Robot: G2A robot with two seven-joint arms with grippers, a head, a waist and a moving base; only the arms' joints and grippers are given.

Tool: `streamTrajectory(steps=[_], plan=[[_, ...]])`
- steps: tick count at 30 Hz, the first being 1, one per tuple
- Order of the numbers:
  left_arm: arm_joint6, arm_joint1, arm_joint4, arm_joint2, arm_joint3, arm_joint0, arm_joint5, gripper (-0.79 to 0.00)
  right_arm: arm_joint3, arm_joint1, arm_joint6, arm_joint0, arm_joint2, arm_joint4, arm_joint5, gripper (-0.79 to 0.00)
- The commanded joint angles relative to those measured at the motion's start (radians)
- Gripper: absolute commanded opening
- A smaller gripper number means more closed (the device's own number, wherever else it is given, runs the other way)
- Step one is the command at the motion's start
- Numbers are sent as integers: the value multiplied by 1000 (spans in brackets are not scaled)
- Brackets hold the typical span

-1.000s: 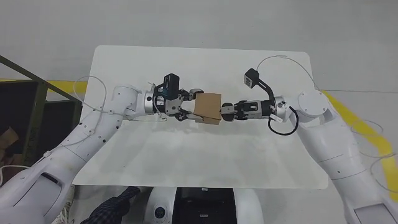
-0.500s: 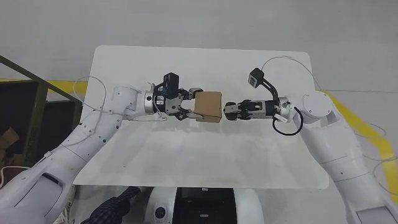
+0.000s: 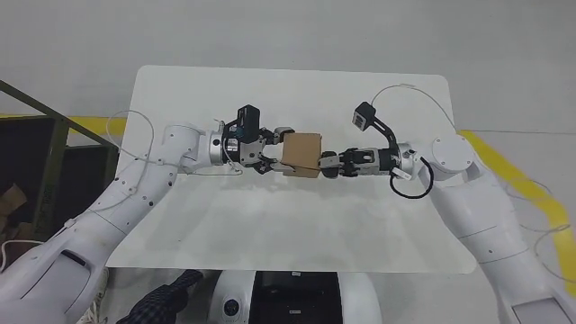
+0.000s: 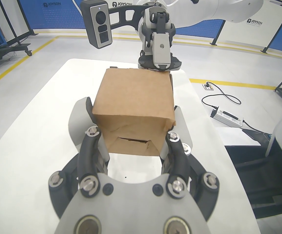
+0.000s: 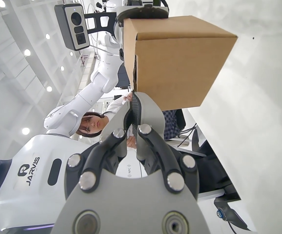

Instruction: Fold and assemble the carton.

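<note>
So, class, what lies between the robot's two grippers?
The brown cardboard carton: the left gripper clasps one end, and the shut right gripper meets the opposite end. The top view shows it.

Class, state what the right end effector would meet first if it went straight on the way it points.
The carton: the shut right end effector sits at its near edge, seemingly touching it.
</note>
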Motion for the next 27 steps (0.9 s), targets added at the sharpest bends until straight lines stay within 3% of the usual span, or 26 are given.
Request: streamTrajectory(steps=[1,15,23,27], plan=[[2,-1,0,0,4,1,0,-422,7,-2,-2,4,-2,6,-5,-785],[32,-22,56,14,120,27,37,-416,-22,30,-33,-75,122,3,-25,-785],[73,-54,171,54,204,3,121,-332,-42,38,-44,-116,145,7,-18,-785],[104,-67,199,65,243,-11,133,-219,-47,40,-48,-129,152,9,-17,-785]])
